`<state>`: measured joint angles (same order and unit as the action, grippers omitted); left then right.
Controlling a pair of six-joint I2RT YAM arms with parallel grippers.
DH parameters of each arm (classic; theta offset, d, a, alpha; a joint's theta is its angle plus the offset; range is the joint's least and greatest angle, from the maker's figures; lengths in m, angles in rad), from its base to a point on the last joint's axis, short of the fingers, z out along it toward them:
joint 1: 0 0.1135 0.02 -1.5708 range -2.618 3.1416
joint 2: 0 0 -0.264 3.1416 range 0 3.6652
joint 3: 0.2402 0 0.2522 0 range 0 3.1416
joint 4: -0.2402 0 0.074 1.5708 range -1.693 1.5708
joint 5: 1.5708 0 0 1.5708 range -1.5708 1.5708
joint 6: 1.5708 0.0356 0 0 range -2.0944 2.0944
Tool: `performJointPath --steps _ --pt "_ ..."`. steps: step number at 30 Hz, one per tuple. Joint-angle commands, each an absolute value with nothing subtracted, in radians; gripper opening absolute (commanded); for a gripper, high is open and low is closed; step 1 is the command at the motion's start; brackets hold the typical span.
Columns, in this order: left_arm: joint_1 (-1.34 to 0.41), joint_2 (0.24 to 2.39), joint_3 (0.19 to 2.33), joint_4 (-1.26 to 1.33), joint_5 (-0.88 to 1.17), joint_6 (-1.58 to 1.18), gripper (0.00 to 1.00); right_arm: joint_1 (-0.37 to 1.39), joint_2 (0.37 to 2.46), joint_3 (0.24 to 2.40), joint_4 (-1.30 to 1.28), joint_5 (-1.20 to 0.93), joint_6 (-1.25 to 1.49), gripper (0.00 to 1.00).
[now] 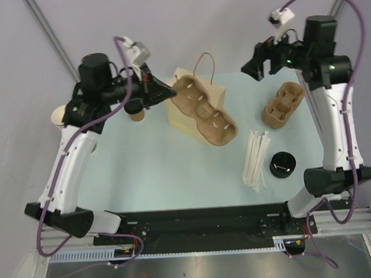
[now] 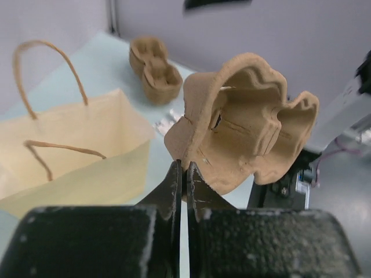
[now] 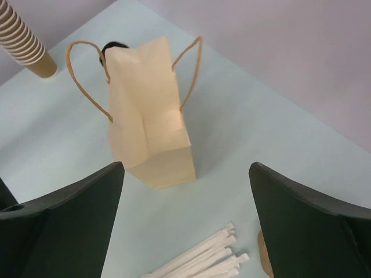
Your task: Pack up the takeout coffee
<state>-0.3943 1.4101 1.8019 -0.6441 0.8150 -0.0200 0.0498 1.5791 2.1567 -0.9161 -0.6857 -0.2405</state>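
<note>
Brown moulded-pulp carrier tray (image 2: 243,130), tilted

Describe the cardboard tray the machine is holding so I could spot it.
Find the pale paper bag mid-table. A brown pulp tray hangs over it, one edge pinched by the left end effector. Unlike the stacked trays near the right arm, it is single and held off the table.

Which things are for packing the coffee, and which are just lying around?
For the job:
- carrier tray, pinched in the left gripper
- small brown cup
- paper bag, probably what it gets packed into

Just lying about:
- tall stack of cups
- spare carriers
- white wrapped straws
- black lids
</note>
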Motion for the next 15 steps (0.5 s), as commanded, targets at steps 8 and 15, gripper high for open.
performJointPath --steps 8,15 --pt "-0.042 1.224 1.695 -0.344 0.916 -0.350 0.00 0.330 1.836 2.220 -0.916 -0.353 -0.345 0.92" --pt "0.044 1.229 1.625 -0.269 0.922 -0.445 0.00 0.360 1.927 2.226 -0.894 -0.327 -0.350 0.82"
